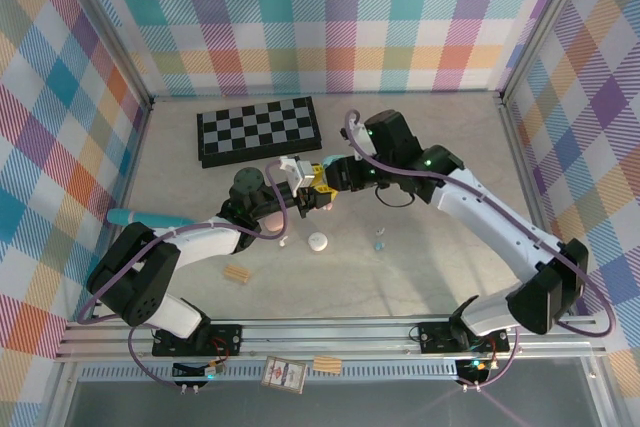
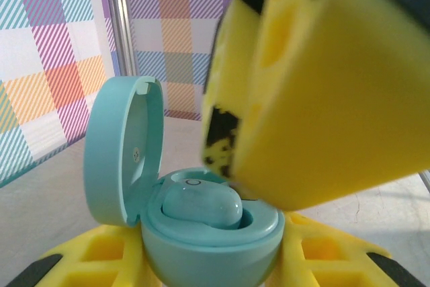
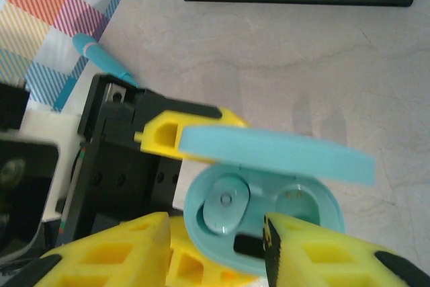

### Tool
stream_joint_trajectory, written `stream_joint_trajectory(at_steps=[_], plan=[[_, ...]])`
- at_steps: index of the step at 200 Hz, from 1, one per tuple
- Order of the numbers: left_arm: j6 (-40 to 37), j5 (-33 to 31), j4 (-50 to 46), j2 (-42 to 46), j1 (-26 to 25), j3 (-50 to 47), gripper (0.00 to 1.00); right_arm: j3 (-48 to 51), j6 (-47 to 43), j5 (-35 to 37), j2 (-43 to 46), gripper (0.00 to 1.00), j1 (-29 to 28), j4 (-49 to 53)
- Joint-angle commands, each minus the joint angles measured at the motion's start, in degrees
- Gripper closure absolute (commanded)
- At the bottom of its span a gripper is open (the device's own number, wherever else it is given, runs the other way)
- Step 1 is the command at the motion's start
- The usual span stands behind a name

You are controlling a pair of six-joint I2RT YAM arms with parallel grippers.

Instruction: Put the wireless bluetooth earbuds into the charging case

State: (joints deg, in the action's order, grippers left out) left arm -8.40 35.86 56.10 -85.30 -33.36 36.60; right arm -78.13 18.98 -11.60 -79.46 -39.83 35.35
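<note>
the left gripper (image 2: pixel 211 268) is shut tight on the blue-green case (image 3: pixel 269 189) and holds it up off the table (image 1: pixel 430 282), lid open. one blue-green earbud (image 3: pixel 225 203) sits in one hole of the case. the other hole (image 3: pixel 295 197) is empty.

the right gripper (image 3: pixel 215 255) hangs right over the case. its yellow fingers (image 3: pixel 114 255) are spread apart, and the open case is seen between them.

seen from the right wrist, the two holes lie side by side along the long way of the case. the empty one is on the far side from the left gripper's black body.

a loose pale blue earbud (image 1: pixel 379 243) lies on the table, toward the right arm's side and closer to the arm bases. the right arm is nearer and free, so it looks like the one to go down for it.
</note>
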Motion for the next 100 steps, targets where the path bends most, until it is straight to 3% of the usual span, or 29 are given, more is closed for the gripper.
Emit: stream_joint_trajectory(at_steps=[1,30,60,100], plan=[[0.94,-0.26,3.67,1.57,-0.39,0.4,0.66,4.68,-1.31,1.95,7.2,0.58,-0.29,-3.07],[2.76,0.06,3.83,2.24,0.71,0.18,0.66,16.24,4.25,6.65,17.6,0.56,0.63,-9.39],[3.37,0.68,4.04,2.82,1.67,-0.17,0.66,25.26,11.39,12.71,27.05,0.55,3.97,-9.04],[3.21,1.45,2.73,4.49,2.42,-0.38,0.66,30.58,13.61,10.72,26.56,0.5,7.73,-2.93]])
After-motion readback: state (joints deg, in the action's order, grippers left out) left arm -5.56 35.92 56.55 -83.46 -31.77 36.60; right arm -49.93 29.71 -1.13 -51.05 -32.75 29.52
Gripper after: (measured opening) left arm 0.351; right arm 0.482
